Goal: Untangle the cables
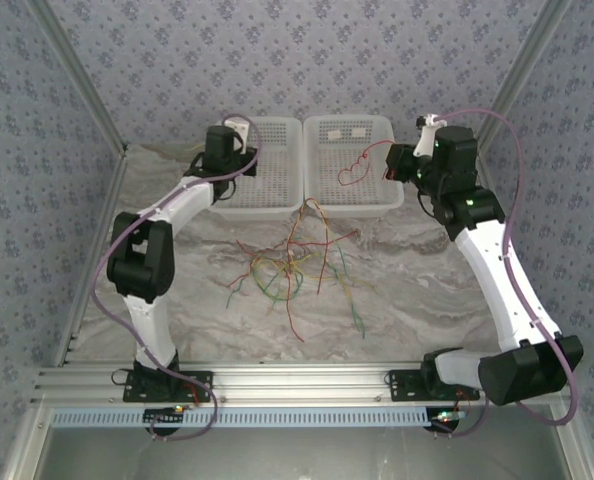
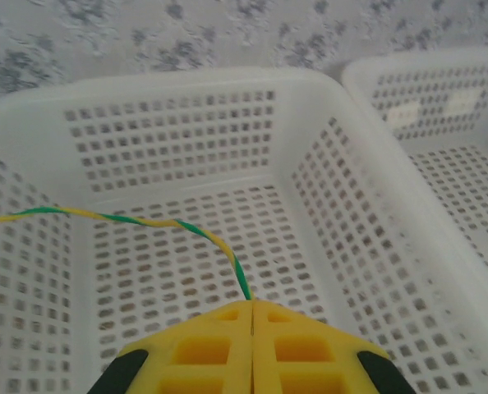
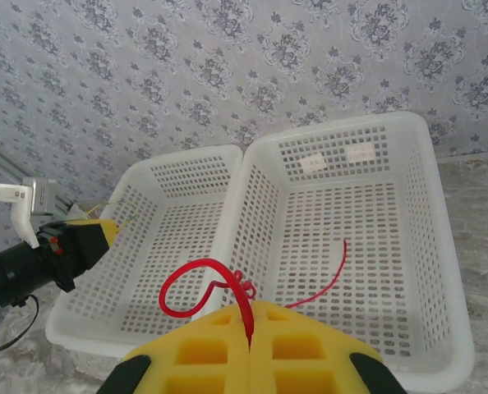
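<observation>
**Top view.** Two white perforated baskets are set side by side at the upper centre of the frame, the left basket (image 1: pixel 277 170) and the right basket (image 1: pixel 327 150), on a marbled table (image 1: pixel 427 290). The cables (image 1: pixel 295 262) are seen as one tangled bunch just below the baskets, at the frame's centre. Red, green, yellow and orange strands are fanned mostly downward from a knot, and their number cannot be told.

**Wrist views.** Two single wires are held, one per gripper.
- One green-and-yellow twisted wire (image 2: pixel 145 220) is pinched between the closed fingers of the left gripper (image 2: pixel 250 305) over the left basket. Its long axis is laid nearly level, from the lower centre to the left edge of the frame.
- One red wire (image 3: pixel 182 275) is clamped in the closed right gripper (image 3: pixel 250 316) above the right basket. It is looped to the left, while a further red length is curved toward the upper right inside the basket.
</observation>
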`<state>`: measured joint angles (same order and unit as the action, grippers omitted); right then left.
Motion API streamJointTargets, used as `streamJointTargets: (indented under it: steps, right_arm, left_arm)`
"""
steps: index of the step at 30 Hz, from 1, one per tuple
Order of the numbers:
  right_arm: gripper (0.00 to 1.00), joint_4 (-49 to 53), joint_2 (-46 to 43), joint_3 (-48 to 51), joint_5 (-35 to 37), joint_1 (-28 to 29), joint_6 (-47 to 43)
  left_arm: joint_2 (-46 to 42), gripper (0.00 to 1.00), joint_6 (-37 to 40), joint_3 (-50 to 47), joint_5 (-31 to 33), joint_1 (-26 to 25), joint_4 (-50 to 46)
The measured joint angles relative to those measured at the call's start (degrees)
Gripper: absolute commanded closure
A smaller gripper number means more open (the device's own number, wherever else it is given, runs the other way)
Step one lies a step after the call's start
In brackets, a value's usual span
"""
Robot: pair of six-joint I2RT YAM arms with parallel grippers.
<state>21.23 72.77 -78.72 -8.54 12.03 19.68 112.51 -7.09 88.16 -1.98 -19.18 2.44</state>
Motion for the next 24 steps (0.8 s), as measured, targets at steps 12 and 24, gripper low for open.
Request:
streamJointTargets:
  steps: [12, 24]
  right_arm:
    - [1.0, -1.4, 3.5, -1.6, -0.7, 0.0, -0.9]
    - [1.0, -2.3, 5.2, -1.6, -2.6, 0.0, -0.9]
  left_arm:
    - [-10.5, 1.0, -3.0, 1.1, -3.1, -2.7, -0.2]
    - [-10.9, 1.0, -5.7, -1.4, -2.5, -7.9, 0.2]
